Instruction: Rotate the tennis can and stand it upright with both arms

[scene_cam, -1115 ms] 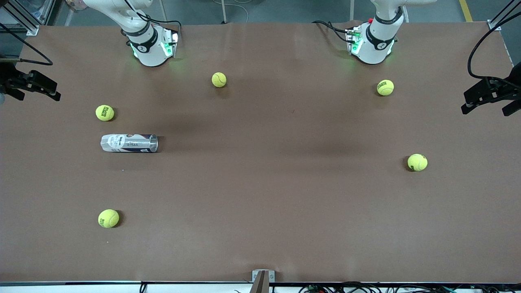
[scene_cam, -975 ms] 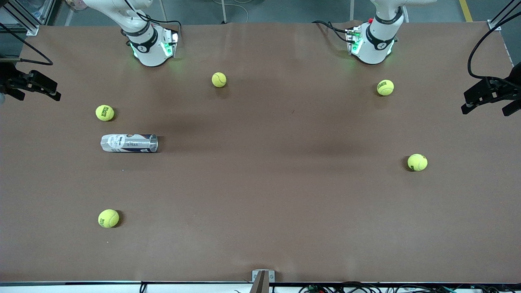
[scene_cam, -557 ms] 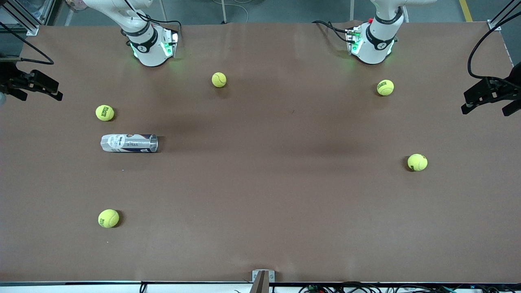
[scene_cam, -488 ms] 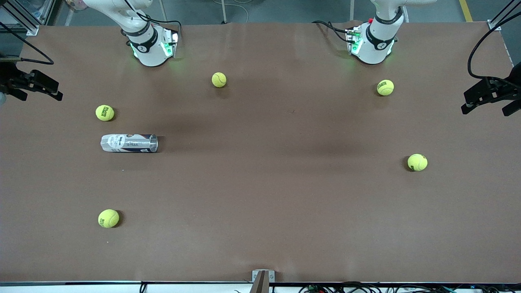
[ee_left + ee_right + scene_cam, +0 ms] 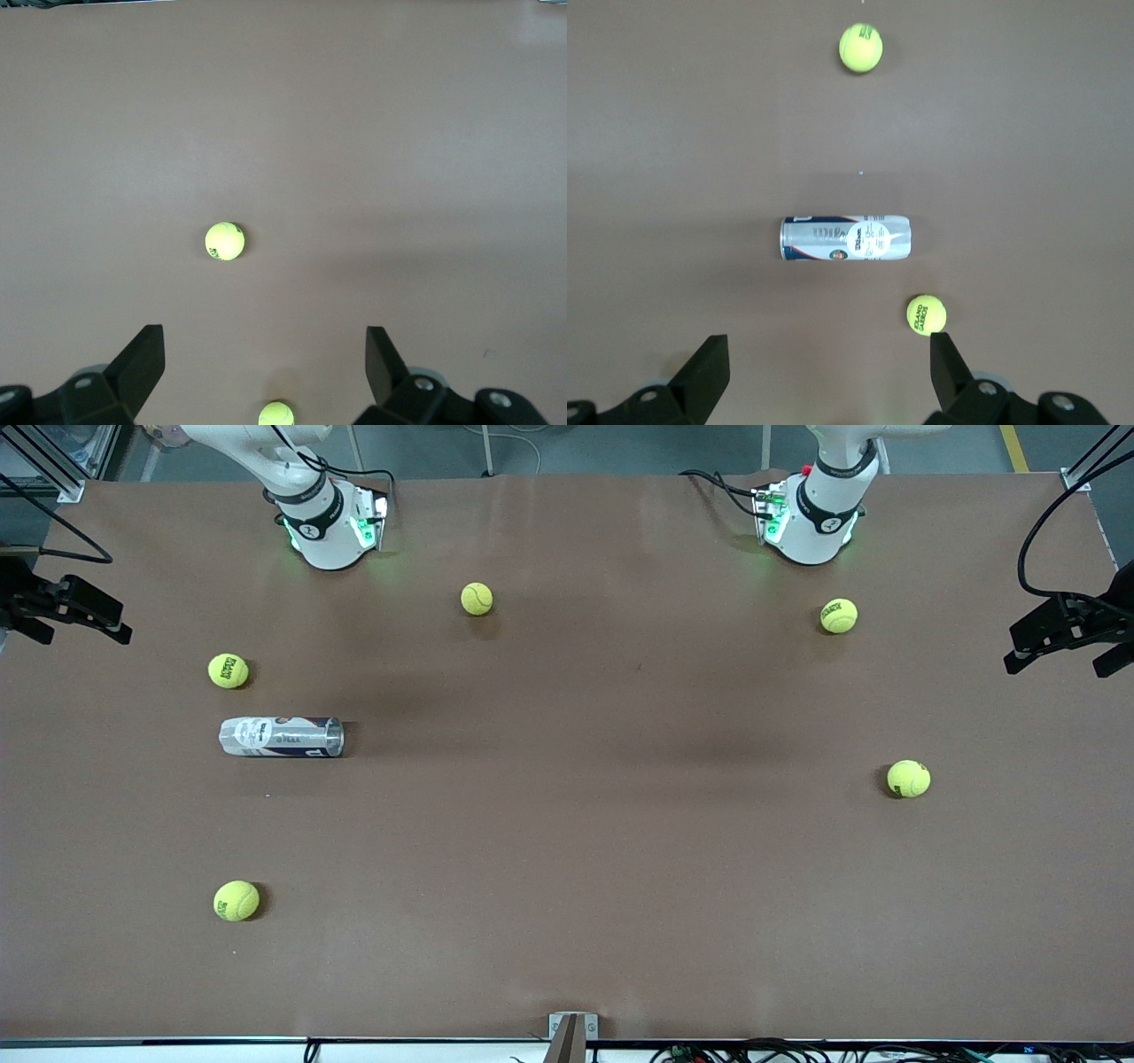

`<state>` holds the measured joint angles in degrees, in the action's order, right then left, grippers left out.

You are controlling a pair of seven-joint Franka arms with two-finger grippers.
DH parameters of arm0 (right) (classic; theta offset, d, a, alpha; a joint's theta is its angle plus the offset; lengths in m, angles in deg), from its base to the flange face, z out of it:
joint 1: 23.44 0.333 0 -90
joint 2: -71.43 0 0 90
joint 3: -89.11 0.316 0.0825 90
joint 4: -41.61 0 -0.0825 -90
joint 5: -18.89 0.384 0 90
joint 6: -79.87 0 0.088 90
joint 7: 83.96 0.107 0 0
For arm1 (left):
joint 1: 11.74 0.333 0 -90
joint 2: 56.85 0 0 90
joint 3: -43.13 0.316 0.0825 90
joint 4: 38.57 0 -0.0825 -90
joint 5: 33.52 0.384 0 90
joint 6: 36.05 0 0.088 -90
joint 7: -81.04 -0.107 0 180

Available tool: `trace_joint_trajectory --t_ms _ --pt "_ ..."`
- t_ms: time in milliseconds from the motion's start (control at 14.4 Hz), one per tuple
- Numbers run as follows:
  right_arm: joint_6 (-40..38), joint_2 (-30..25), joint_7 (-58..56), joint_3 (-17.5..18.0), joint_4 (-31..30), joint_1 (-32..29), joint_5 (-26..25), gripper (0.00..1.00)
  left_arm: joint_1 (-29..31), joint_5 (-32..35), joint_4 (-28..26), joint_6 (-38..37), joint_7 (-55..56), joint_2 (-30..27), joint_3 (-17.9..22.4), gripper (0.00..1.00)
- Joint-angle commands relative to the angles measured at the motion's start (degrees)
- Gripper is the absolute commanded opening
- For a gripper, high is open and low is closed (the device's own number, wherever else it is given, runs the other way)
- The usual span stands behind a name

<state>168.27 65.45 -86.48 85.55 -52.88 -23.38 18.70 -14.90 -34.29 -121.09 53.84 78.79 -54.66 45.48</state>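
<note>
The tennis can (image 5: pixel 282 737) lies on its side on the brown table (image 5: pixel 567 824), toward the right arm's end, with its silvery rim pointing toward the table's middle. It also shows in the right wrist view (image 5: pixel 844 239). My right gripper (image 5: pixel 829 341) is open and empty, high over the table between the can and the right arm's base (image 5: pixel 330 527). My left gripper (image 5: pixel 266 335) is open and empty, high over the left arm's end of the table. Both grippers show in the front view; so do the arms' bases, the left one (image 5: pixel 811 522) among them.
Several yellow tennis balls lie loose: one (image 5: pixel 228 670) just farther from the front camera than the can, one (image 5: pixel 236 901) nearer, one (image 5: pixel 477 599) between the bases, two (image 5: pixel 838 615) (image 5: pixel 908 779) at the left arm's end. My black grippers show at both edges of the front view.
</note>
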Motion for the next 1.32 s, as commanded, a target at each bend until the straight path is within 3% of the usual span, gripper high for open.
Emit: trace_joint_trajectory --t_ms 0,488,697,1254 --pt "0.73 2.27 -0.39 0.4 1.67 -2.33 -0.16 1.0 0.0 -0.12 0.51 0.2 0.23 0.09 0.11 1.0" --pt "8.19 16.24 -0.83 0.48 5.28 -5.77 -2.26 1.0 0.0 -0.12 0.51 0.03 0.31 0.0 0.11 1.0" --pt "9.34 16.7 2.32 0.4 5.19 -6.99 -2.27 1.0 0.0 -0.12 0.51 0.2 0.31 0.01 0.11 1.0" --pt "8.11 15.73 59.58 0.75 -0.69 -6.39 -1.13 1.0 0.0 -0.12 0.51 0.2 0.32 0.0 0.11 1.0"
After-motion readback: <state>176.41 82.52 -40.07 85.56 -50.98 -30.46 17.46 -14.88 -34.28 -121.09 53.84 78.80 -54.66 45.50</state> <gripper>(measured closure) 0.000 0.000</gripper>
